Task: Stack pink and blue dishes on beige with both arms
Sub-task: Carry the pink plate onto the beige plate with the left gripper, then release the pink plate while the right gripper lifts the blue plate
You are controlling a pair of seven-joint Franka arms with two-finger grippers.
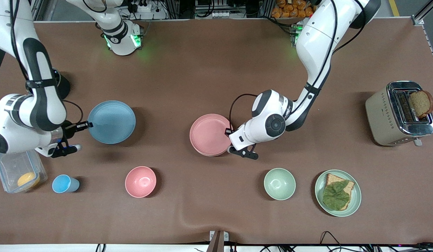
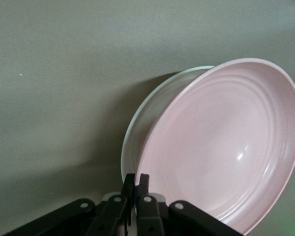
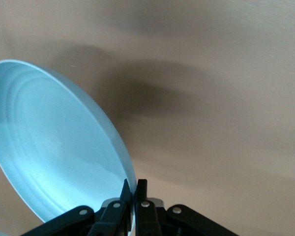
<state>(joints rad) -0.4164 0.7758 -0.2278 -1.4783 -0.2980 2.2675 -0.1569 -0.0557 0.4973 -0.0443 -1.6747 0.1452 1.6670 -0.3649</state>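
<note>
L gripper (image 1: 229, 132) fingers pinched pink plate (image 1: 209, 134) rim over beige plate (image 2: 137, 132) — R gripper (image 1: 87, 124) fingers pinched blue plate (image 1: 112, 121) rim, raised above bench (image 1: 202, 70).

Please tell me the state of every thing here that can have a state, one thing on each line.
pink plate: held by its rim, over the beige plate
blue plate: held by its rim, lifted
left pincer: shut on pink plate
right pincer: shut on blue plate
toaster: bread sticking up
plastic box: open
</note>
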